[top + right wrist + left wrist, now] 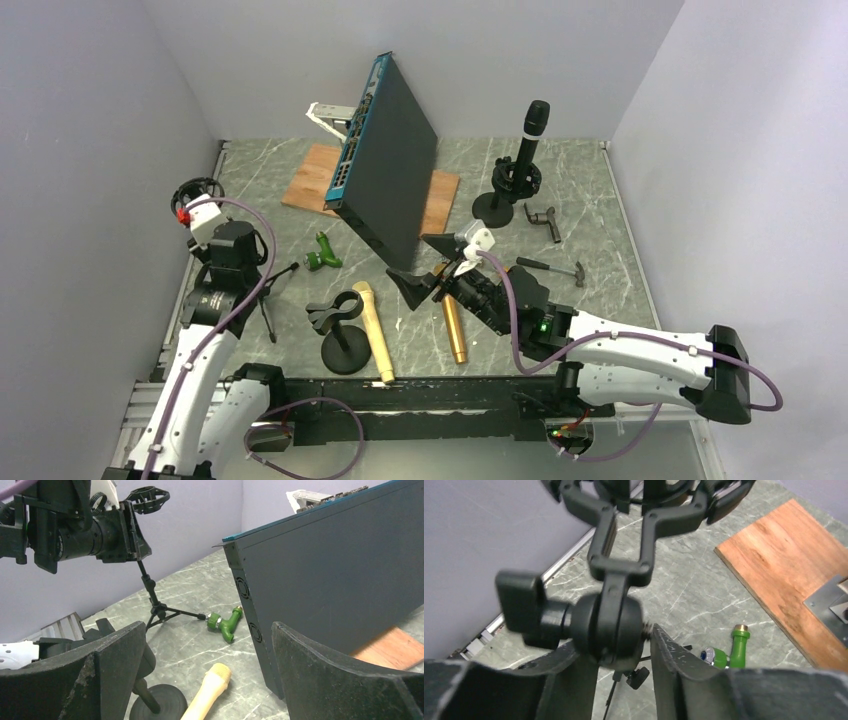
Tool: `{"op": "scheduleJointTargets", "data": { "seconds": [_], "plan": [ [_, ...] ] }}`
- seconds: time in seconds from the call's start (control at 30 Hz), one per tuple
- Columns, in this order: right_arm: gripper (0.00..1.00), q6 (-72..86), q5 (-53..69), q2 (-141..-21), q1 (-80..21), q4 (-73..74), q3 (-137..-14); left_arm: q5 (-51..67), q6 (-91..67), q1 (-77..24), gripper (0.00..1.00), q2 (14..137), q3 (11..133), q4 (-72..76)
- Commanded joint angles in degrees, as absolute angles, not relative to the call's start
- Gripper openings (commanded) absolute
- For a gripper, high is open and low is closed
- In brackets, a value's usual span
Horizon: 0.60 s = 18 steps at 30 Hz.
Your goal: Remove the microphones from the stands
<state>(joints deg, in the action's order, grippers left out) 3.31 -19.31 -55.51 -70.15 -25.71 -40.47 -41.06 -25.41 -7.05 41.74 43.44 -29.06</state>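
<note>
Black microphone stands near-upright in stand, upper right, head up; right end effector spread wide; left end effector straddles shock mount, grip unclear.

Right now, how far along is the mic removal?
Done: gold mic lies beside the empty clip stand; bronze mic also on the table. In hand: left gripper around the tripod mount's joint; right gripper open, empty. Left: black mic upright in the rear stand.

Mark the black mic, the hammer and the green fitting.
black mic [537, 115], top view, its head.
hammer [548, 266], top view, its handle.
green fitting [222, 623], right wrist view, its body.
</note>
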Motion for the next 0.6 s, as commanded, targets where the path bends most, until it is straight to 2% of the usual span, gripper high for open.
{"op": "scheduleJointTargets", "data": {
  "seconds": [0.0,0.03,0.1,0.37,0.57],
  "plan": [
    [0.98,5.1,-18.2,-55.4,-70.0,-26.6,-41.1,-39.6,-29.6,-6.9,0.55,41.0,47.3,-31.3],
    [0.98,5.1,-18.1,-55.4,-69.9,-26.6,-41.1,-39.4,-30.4,-6.9,0.61,40.6,47.7,-33.1],
    [0.98,5.1,-18.2,-55.1,-69.9,-26.5,-41.0,-38.1,-31.4,-6.9,0.64,40.0,49.2,-35.7],
    [0.98,5.1,-18.3,-53.9,-69.8,-26.6,-40.3,-30.8,-32.0,-6.9,0.64,36.5,57.9,-45.2],
    [0.99,5.6,-18.2,-53.1,-69.8,-25.9,-40.2,-28.8,-30.2,-6.9,0.65,32.9,63.3,-45.4]
  ]
}}
